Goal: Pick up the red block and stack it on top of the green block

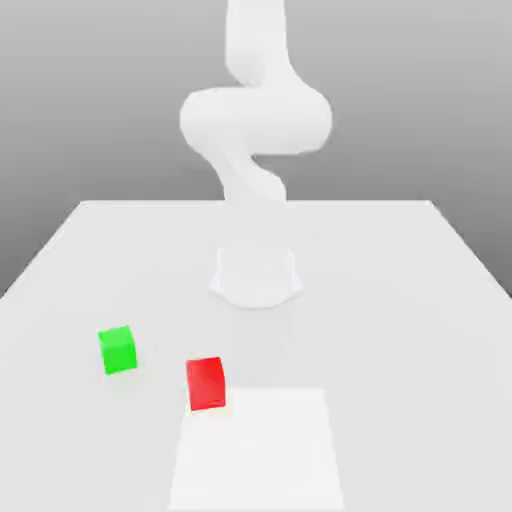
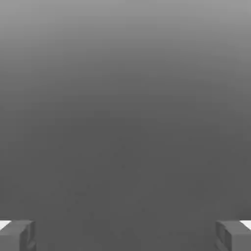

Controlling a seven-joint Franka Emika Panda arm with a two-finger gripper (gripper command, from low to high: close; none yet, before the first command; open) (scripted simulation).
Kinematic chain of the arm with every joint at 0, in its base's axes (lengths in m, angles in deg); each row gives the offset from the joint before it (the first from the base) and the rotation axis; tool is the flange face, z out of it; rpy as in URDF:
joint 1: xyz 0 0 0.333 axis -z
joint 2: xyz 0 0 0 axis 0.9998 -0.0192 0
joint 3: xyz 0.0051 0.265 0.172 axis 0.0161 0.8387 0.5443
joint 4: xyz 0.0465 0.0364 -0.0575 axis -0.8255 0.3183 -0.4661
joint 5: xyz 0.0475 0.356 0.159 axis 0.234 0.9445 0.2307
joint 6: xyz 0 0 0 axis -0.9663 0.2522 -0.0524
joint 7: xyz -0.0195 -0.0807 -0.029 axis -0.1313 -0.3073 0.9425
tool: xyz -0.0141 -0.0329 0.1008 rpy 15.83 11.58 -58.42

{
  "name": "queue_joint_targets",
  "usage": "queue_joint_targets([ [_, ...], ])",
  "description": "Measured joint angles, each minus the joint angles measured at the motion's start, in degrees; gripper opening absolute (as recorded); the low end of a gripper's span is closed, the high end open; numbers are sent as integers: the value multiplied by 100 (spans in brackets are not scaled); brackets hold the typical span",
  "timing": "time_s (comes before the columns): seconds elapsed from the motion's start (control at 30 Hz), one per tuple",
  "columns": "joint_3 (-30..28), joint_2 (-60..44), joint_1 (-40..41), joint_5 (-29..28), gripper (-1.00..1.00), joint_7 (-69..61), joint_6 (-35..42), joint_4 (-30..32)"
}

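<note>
1. Red block (image 1: 205,383): small matte cube, plain bright red, unmarked, sharp-edged, one corner turned slightly toward the camera; sits flat on the worktop (image 1: 400,300) in the near part of the exterior view, a little to the exterior view's left of centre.
2. Green block (image 1: 118,350): matte bright-green cube of about the same size, unmarked, resting on the worktop to the exterior view's left of the red block and slightly farther back; near it but apart, with a strip of bare surface between them.
3. Worktop: smooth, pale grey-white, flat, with straight side edges converging toward the back; both cubes well in from every edge, with open surface all around them.
4. Lighter square patch (image 1: 258,448) on the worktop, just beside the red block on the exterior view's right and toward the near edge.
5. Franka arm (image 1: 255,120): smooth white rounded links rising from a cylindrical base (image 1: 256,275) behind the cubes, curving upward and out of the top of the exterior view.
6. Gripper (image 2: 125,235): two blocky grey fingertips (image 2: 17,235) at opposite sides of the hand view, jaws spread wide and released, nothing between them, against a plain grey background.
</note>
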Motion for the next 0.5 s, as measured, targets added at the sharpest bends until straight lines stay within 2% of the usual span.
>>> queue_joint_targets([
  [0.33, 767, -1767, 1220, 134, 0, 2875, -1373, 1709],
  [0.5, 960, -2730, 1752, 238, 0, 4381, -2120, 2617],
])
